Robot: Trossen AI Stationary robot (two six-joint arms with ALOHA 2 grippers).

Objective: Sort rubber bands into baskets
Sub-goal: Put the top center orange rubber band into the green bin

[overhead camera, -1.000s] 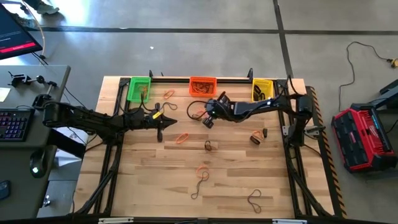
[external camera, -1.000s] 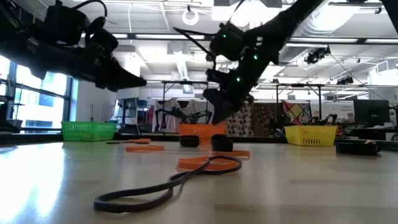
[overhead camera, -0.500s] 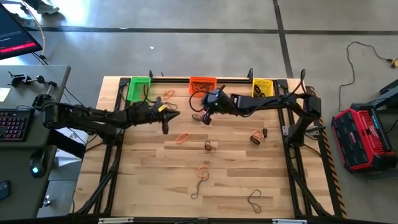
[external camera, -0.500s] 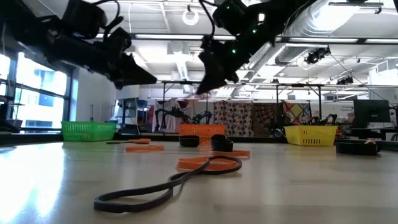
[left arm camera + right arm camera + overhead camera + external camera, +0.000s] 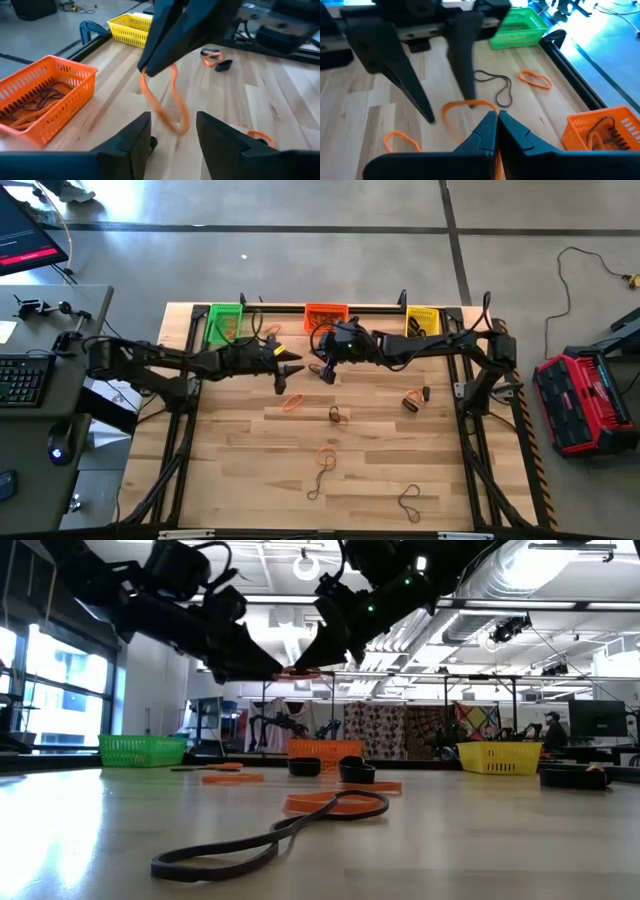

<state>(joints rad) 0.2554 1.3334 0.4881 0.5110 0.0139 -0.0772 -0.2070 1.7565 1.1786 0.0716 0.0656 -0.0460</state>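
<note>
The step in hand looks like a mid-air handover of one orange rubber band point(image 5: 167, 100), held up off the tabletop point(image 5: 380, 470) in front of the orange basket point(image 5: 325, 316). The right gripper point(image 5: 325, 370) has its jaws pressed together on the top of that band, which hangs down from them as a loose loop in the left wrist view. The left gripper point(image 5: 290, 370) sits just at 9 o'clock of it, nearly tip to tip, with its jaws spread and the hanging loop right ahead of the gap between them. Going by colour, I judge this band belongs in the orange basket, which lies close by at 12 o'clock of the two grippers and already holds some bands. If a handover is meant, the next move calls for the left jaws to shut on the loop's lower part before the right jaws let go; the band is limp and may swing, so a careless closing could miss it. Other loose bands point(image 5: 327, 456) lie scattered over the middle and near side of the tabletop, with the green basket point(image 5: 223, 322) at 10 o'clock and the yellow basket point(image 5: 421, 323) at 2 o'clock.
</note>
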